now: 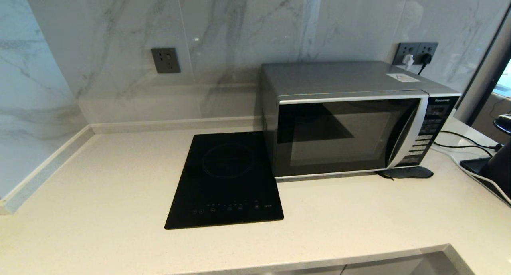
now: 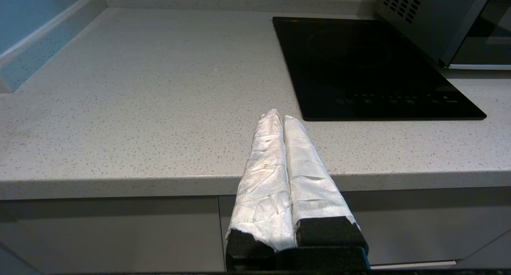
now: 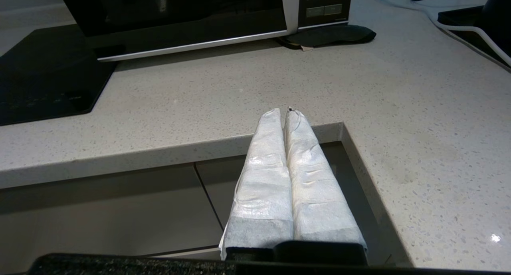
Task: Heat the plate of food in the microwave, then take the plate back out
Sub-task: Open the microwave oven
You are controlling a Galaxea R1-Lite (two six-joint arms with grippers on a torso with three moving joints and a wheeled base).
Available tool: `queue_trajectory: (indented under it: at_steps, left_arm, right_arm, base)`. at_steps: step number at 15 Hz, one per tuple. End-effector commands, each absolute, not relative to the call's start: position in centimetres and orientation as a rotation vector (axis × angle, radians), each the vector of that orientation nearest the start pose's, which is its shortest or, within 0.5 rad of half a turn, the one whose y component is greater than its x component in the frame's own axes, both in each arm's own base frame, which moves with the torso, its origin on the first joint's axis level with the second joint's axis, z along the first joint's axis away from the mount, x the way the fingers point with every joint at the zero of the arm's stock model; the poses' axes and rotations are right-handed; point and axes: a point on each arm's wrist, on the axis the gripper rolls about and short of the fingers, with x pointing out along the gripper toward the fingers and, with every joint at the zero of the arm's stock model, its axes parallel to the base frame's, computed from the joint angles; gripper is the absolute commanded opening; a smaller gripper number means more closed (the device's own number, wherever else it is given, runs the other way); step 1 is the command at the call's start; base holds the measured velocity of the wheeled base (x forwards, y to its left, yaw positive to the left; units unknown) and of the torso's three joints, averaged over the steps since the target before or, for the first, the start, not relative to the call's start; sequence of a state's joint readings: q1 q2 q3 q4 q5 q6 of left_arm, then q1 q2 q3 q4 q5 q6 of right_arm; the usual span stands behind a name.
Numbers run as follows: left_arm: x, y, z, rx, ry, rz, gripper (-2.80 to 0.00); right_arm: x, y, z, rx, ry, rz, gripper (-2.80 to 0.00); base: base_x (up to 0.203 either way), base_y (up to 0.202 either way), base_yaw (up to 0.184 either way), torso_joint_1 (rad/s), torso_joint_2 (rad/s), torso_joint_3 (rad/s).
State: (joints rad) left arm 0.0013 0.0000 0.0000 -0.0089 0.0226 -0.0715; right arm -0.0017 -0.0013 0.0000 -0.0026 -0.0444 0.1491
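The microwave (image 1: 347, 119) stands on the counter at the back right, its dark glass door closed; a corner of it shows as the microwave (image 2: 439, 23) and its lower front as the microwave (image 3: 191, 19). The plate of food is out of view. My left gripper (image 2: 279, 116) hovers at the counter's front edge, white-wrapped fingers pressed together with nothing between them. My right gripper (image 3: 282, 113) hangs in front of the counter's edge by its notched corner, also shut and empty. Neither arm shows in the head view.
A flat black cooktop (image 1: 225, 179) lies left of the microwave. A dark flat pad (image 1: 407, 172) sits under the microwave's right front corner. Cables (image 1: 467, 147) and a black device (image 1: 495, 167) crowd the right edge. Wall sockets (image 1: 415, 53) are behind.
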Motion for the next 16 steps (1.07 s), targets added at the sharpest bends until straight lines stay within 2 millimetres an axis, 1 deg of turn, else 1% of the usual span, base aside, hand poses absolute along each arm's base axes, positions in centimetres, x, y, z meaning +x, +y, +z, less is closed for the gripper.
queue_trajectory:
  at_steps: [1,16]
  left_arm:
    - [-2.27,0.05,7.65,-0.072,-0.009,0.024,-2.8]
    - [-2.27,0.05,7.65,-0.072,-0.009,0.024,-2.8]
  right_arm:
    - [-2.27,-0.1,7.54,0.15,-0.005,-0.046,-2.8]
    - [-2.27,-0.1,7.54,0.15,-0.005,-0.046,-2.8]
  base:
    - [0.0,0.0,0.0,0.0,0.0,0.0]
    - [0.0,0.0,0.0,0.0,0.0,0.0]
